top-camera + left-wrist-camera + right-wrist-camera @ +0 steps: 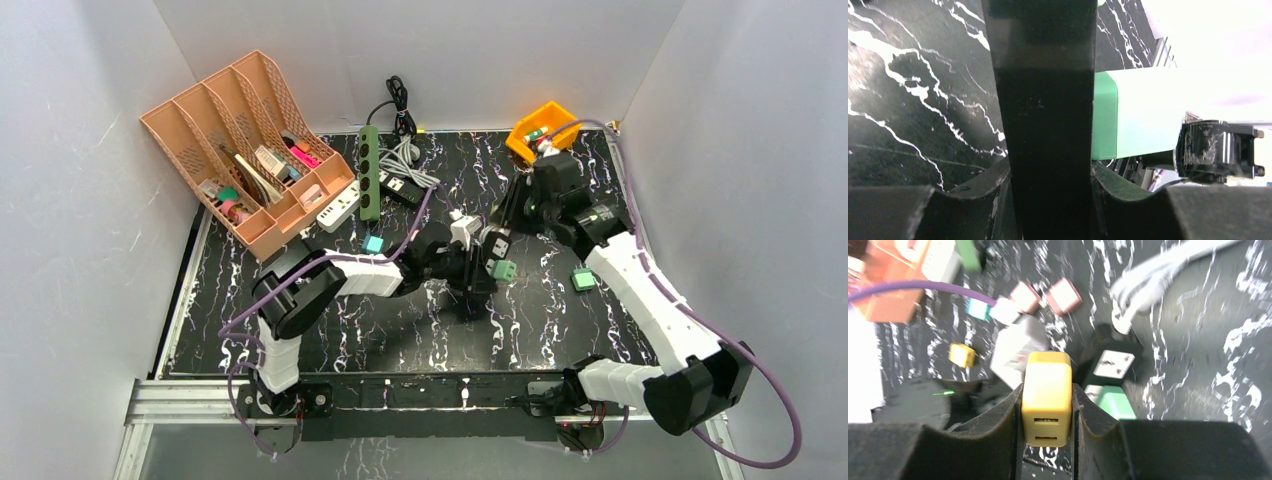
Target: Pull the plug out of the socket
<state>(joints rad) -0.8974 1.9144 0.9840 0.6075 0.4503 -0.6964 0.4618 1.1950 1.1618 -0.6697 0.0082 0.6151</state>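
Note:
My left gripper (464,272) is shut on a black socket block (478,298) at the table's middle. In the left wrist view the block (1045,100) fills the space between my fingers (1050,172). A green plug (503,268) sits on its right side and also shows in the left wrist view (1133,115). My right gripper (505,226) is shut on a yellow two-port USB plug (1046,390), held just above the block. In the right wrist view the block's white outlet face (1114,363) and the green plug (1115,405) lie beyond the yellow plug, apart from it.
A white wrist camera sits by the grippers. A pink file organizer (245,160), a white power strip (338,210) and a green power strip (369,170) stand at the back left. An orange bin (541,128) is at the back right. Small green (583,281) and teal (373,244) cubes lie loose.

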